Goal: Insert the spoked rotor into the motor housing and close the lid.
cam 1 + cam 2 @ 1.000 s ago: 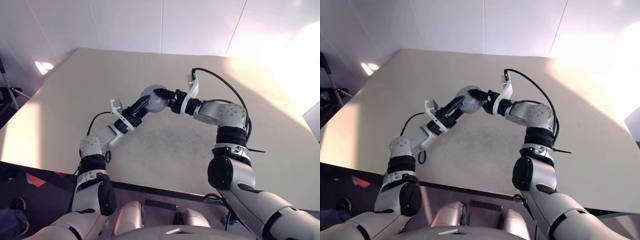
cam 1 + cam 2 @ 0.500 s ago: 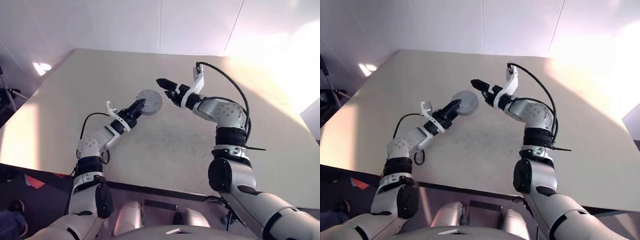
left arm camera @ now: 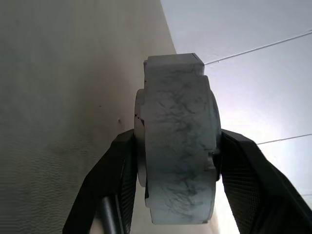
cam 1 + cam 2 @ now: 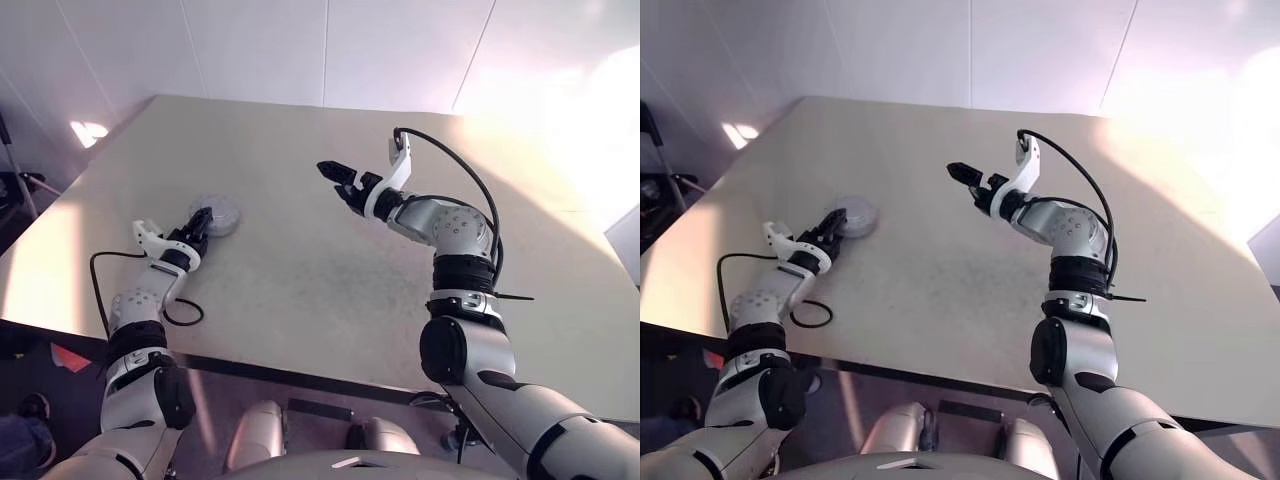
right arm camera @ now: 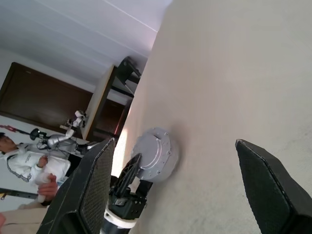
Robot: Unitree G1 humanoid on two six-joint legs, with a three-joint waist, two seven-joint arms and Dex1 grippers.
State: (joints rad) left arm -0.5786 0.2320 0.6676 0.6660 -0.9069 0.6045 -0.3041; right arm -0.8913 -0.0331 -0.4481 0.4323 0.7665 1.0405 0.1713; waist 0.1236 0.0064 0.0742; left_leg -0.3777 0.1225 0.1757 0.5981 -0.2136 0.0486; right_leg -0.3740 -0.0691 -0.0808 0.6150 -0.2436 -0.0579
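Left end effector [image 4: 203, 219], motor housing leftward, lower.

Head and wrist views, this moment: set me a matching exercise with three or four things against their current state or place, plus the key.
Things:
1. left gripper
2. right gripper
3. grey disc assembly
4. table

States:
A. beige, bare in the middle
B. open, holding nothing, raised above the table
C. shut on the disc's edge
D. low at the table's left side, clamped between black fingers

Pairs: 1-C, 2-B, 3-D, 4-A
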